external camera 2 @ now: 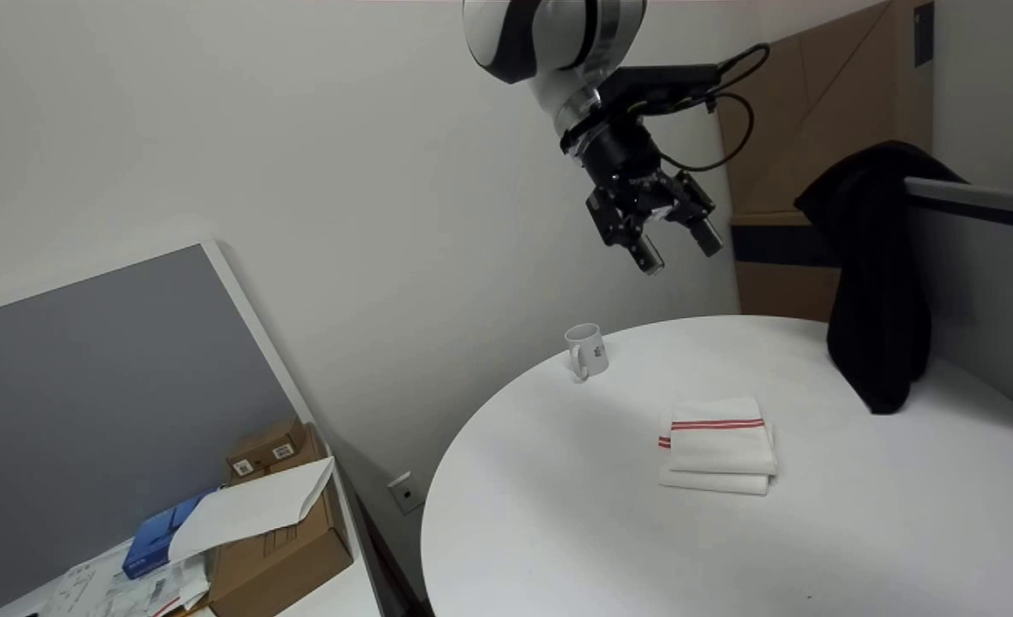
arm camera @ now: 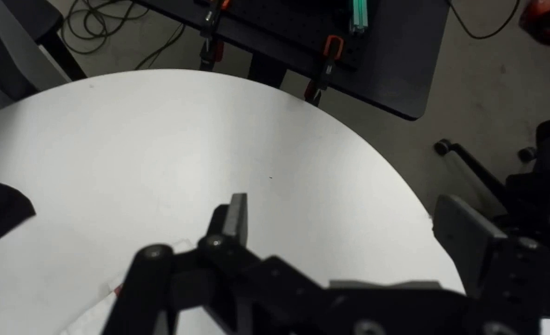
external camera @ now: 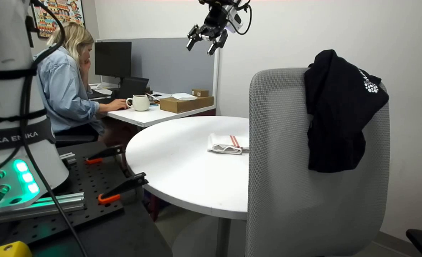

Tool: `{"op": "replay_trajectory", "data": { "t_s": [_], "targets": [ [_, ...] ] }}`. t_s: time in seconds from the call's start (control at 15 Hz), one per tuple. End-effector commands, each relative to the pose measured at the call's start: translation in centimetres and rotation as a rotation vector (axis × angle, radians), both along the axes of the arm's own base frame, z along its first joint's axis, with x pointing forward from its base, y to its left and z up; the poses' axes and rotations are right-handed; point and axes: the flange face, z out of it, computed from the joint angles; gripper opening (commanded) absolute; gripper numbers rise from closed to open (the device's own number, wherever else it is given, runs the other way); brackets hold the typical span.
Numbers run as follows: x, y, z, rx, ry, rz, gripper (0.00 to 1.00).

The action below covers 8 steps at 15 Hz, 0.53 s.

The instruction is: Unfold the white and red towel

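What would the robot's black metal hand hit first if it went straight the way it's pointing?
Most likely, the hand would meet the white round tabletop; in the wrist view bare surface lies ahead, the folded white, red-striped cloth towel off to the lower left. Depth makes the exact spot uncertain.

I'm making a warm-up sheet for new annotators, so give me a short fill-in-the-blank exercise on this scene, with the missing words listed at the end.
Apart from white, the only colour on the folded towel is ____.
The white table under the towel has a top that is ____ in shape.
Apart from its white print, the garment draped over the chair is ____ in colour.
The gripper, raised above the table, is not shut but ____.

Missing words: red; round; black; open.
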Motion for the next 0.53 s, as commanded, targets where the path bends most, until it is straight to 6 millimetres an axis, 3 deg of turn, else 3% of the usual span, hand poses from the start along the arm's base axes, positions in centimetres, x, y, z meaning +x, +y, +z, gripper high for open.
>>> {"op": "replay_trajectory", "data": {
  "t_s": [0.0, 0.2, 0.47],
  "targets": [
    [2.3, -0.9, 0.1, 0.136, 0.048, 0.134, 1.0],
    [3.9, -1.7, -1.0, 0.203, 0.089, 0.261, 1.0],
    [6.8, -1.6, -4.9, 0.311, 0.091, 0.401, 1.0]
  ]
}}
